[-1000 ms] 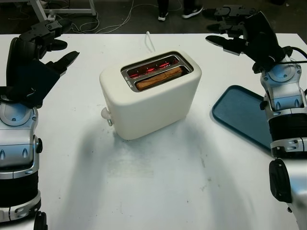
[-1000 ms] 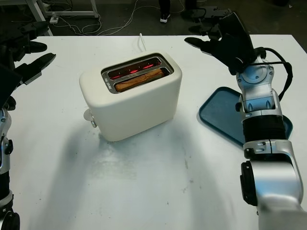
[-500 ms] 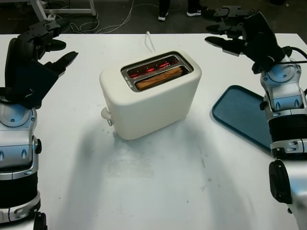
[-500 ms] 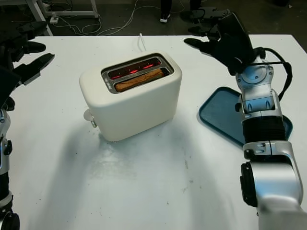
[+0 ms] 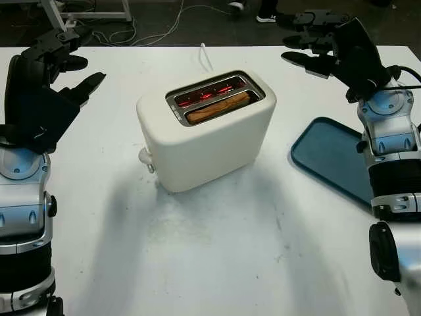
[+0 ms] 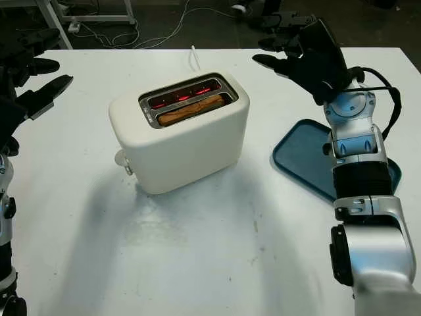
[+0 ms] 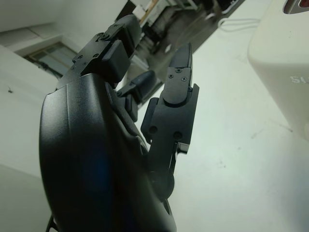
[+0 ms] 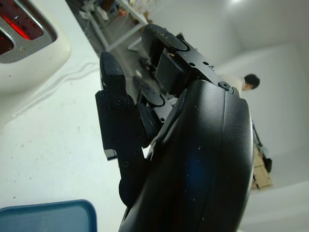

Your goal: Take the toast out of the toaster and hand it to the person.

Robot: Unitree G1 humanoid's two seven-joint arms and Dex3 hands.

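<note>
**Ana:** White table (image 5: 217,263) underfoot, dark floor with loose cables beyond its far edge. Start me at the hands.

**Ben:** Left hand (image 5: 49,72) is up in the air, well to the left of the toaster (image 5: 207,128), open and carrying nothing. Its black fingers (image 7: 176,92) point toward the toaster's side, well apart from it.

**Ana:** And the other one?

**Ben:** Right hand (image 6: 306,56) is raised to the right of the toaster and a bit behind it, open too, nothing in it.

**Ana:** So where's the toast?

**Ben:** Toast (image 5: 219,107) is down in the toaster's nearer slot, brown top edge showing. The farther slot glows red. The toaster itself is cream-coloured, standing upright mid-table, with a small knob (image 5: 144,155) on its left end.

**Ana:** Anything else near it?

**Ben:** White cord (image 5: 206,56) runs off behind the toaster. Blue tray (image 6: 299,161) lies flat on the table to the toaster's right, beside the right forearm. Someone's shoes (image 5: 253,10) show on the floor behind the toaster.
</note>
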